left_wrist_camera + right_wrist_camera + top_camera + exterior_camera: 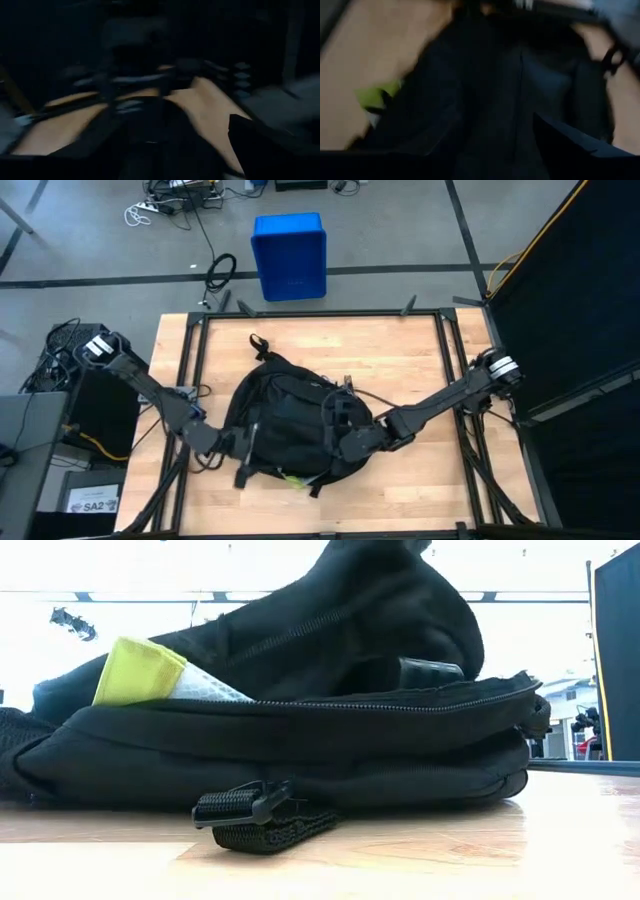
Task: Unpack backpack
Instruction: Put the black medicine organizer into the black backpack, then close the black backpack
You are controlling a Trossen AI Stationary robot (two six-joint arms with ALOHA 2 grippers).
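The backpack [290, 425] lies flat near the middle of the table [420, 360], a little toward its front edge, with its straps [262, 350] trailing toward the back. In the low view its main zip [400, 703] runs level across the bag and stands open on one side. Out of that gap pokes a yellow-green item [138, 672] with a pale, dotted part [205, 688] beside it; the rest of it is hidden inside the bag. The same yellow-green shows as a small sliver at the bag's front edge in the high view [292, 477] and at the bag's edge in the right wrist view [377, 95]. A black buckle [240, 804] on a webbing strap rests on the table in front of the bag.

The left gripper [232, 446] is at the bag's left side, well above the table and just beside the fabric. The right gripper [352, 446] is over the bag's right front part, touching or nearly touching it. Both wrist views are blurred, and I cannot tell whether either gripper, its jaws part open, holds anything.

Beyond the table's back edge a blue bin [289, 255] stands on the floor, well apart from the bag; nothing inside it can be made out. Cables [220, 272] lie on the floor beside it.
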